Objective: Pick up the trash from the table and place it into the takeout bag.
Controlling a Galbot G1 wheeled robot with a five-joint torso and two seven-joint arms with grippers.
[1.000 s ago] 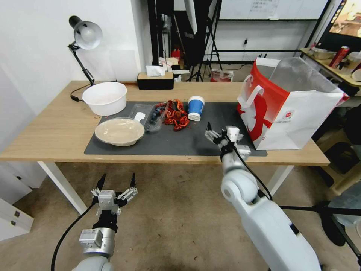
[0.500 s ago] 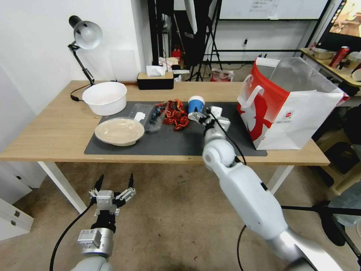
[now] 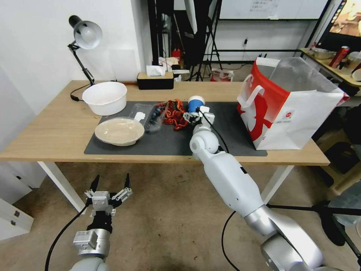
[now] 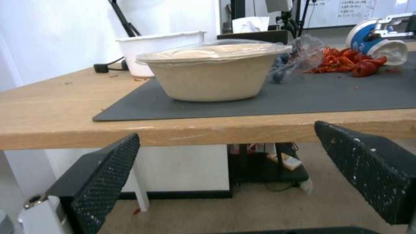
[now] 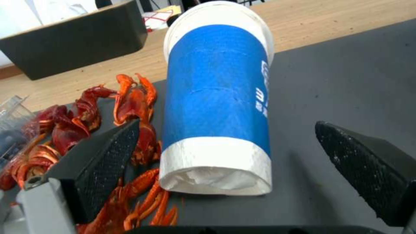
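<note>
Head view sets the right gripper [image 3: 192, 117] low over the dark grey mat [image 3: 225, 139], right at the blue paper cup [image 3: 195, 104], with the red shell scraps [image 3: 173, 114] just beside it on the robot's left. From up there the cup reads as upright; the right wrist view shows the white-rimmed cup [image 5: 218, 97] lying between the two black pads [image 5: 104, 162], which stand spread on either side of it and touch nothing, so that gripper is released. Its long axis runs straight away from the wrist, the crumpled white end nearest the pads and the round white rim pointing toward the table's back edge. That close view also shows the shells [image 5: 86, 130] pressed against the cup's side.

The left gripper [image 3: 109, 184] hangs below the table's front edge, over the floor, fingers splayed and holding nothing. Its wrist view looks level across the light-wood table [image 4: 52, 107] at the round lidded dish [image 4: 214, 73] on the near corner of the mat, with a white bowl [image 4: 156, 48] behind it.

The takeout bag [image 3: 285, 105] stands open on the right end of the table, well apart from the cup. A silver desk lamp [image 3: 85, 35] leans over the left end beside a white wall; stands, racks and a second table crowd the room behind.
</note>
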